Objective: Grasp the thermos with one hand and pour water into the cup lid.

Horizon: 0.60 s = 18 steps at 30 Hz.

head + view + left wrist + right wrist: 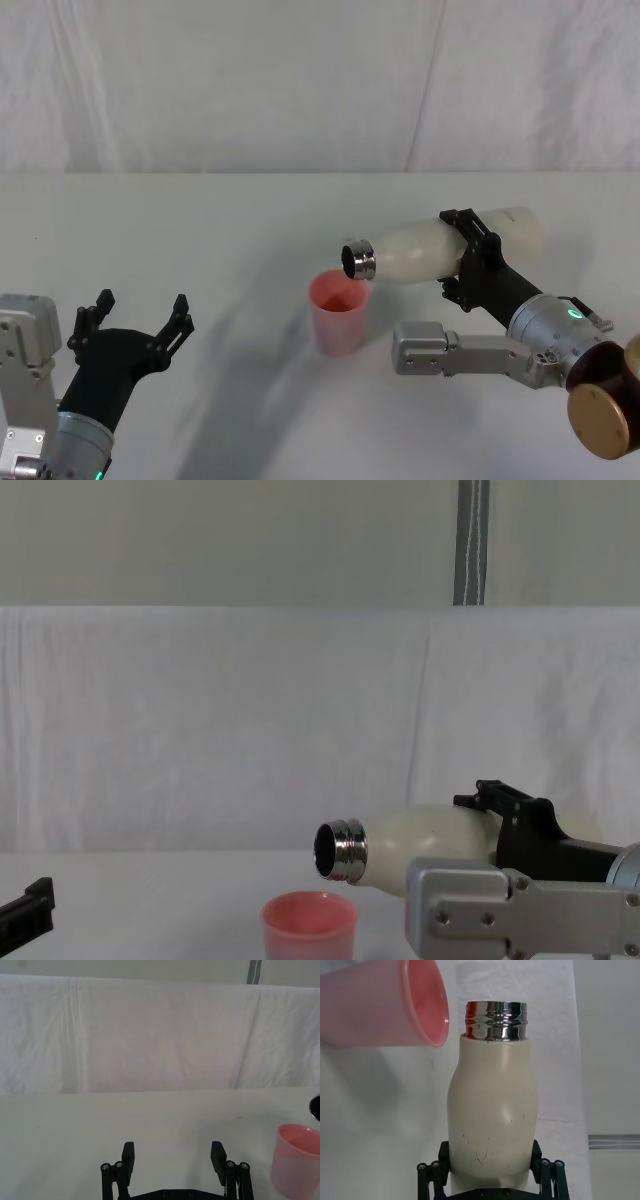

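Right claw (468, 262) clamped round the body of the thermos (430, 249), which lies nearly horizontal above the worktop (220, 230), its silver neck over the far rim of the cup lid (339, 312). No water is discernible. Risk: the mouth sits near the rim's edge, so a stream starting with force may overshoot or tip the light cup. Left claw (140, 322) spread and idle, well apart at lower left.

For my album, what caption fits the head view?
Right gripper tips the thermos over the pink cup lid.
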Tool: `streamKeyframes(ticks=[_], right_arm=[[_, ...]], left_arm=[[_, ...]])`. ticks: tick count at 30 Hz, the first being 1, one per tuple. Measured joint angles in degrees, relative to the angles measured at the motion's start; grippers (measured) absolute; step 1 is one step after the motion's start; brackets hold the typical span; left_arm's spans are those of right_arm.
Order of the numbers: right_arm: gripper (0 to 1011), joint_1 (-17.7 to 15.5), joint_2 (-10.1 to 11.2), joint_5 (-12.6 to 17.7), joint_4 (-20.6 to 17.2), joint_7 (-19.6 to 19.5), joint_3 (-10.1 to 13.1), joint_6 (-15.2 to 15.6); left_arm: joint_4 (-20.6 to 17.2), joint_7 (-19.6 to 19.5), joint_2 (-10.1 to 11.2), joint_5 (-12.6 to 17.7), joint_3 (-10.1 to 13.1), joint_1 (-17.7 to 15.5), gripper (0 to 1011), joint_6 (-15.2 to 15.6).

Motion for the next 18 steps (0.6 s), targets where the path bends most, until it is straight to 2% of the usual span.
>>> streamKeyframes(ticks=[18], right_arm=[[955, 0.88, 0.65, -1.8, 0.36, -0.31, -0.53, 0.16]], left_arm=[[0.0, 0.0, 0.0, 0.0, 0.0, 0.0, 1001, 0.0]])
